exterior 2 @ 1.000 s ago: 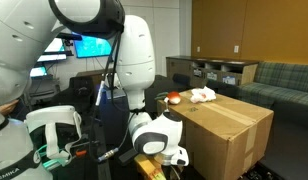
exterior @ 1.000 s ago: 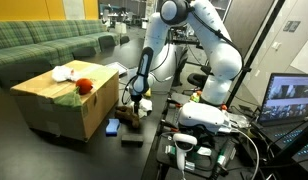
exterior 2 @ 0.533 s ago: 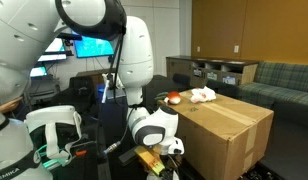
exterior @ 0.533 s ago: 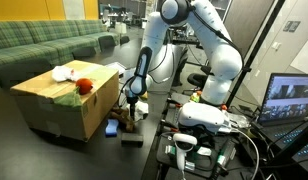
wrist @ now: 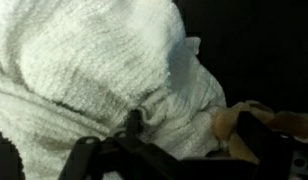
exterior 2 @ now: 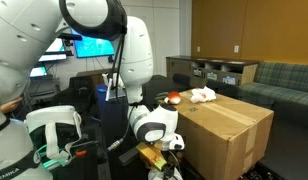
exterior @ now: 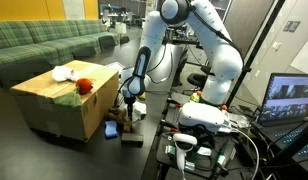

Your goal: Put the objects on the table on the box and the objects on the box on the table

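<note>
over the last second i've moved the pincer (exterior: 126, 112) sideways beside the box (exterior: 54, 108): it was already low a moment ago and still hangs low over the things on the table (exterior: 39, 152). its jaws are spread wide and nothing is held.

in the wrist view a white towel (wrist: 94, 70) fills over half the picture, so i judge i'm right on top of it, with a tan thing (wrist: 229, 120) peeking out at its edge; i can't tell what that is. whether the fingers already touch the towel i can't say.

a small blue item (exterior: 112, 127) lies on the table just beside the pincer. on top of the box a white cloth (exterior: 64, 72) and a red object (exterior: 84, 85) are untouched.

so the swap looks barely begun. this sideways move sets up a first pick from the table, most likely the towel, which should bunch softly when i close on it.
</note>
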`<state>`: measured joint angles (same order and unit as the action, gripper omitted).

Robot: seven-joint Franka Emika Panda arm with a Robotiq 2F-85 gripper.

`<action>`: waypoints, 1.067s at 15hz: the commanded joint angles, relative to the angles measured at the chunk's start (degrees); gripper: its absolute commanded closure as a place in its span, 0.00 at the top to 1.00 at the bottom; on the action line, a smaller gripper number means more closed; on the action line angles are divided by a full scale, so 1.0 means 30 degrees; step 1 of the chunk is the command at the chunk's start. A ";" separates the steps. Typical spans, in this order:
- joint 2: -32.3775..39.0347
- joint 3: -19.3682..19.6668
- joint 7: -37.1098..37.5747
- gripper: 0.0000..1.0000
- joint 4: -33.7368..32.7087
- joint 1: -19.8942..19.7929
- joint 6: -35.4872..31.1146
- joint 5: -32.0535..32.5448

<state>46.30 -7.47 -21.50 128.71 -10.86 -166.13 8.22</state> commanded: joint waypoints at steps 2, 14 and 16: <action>-0.0159 0.0121 0.0062 1.00 -0.0163 0.0229 -0.0017 0.0247; -0.2495 0.2519 0.0130 1.00 0.0441 0.0432 0.0898 0.1015; -0.2113 0.3068 0.0160 1.00 0.0237 0.0550 0.0879 0.1401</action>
<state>39.80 -1.01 -21.78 129.38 -10.81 -163.43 10.41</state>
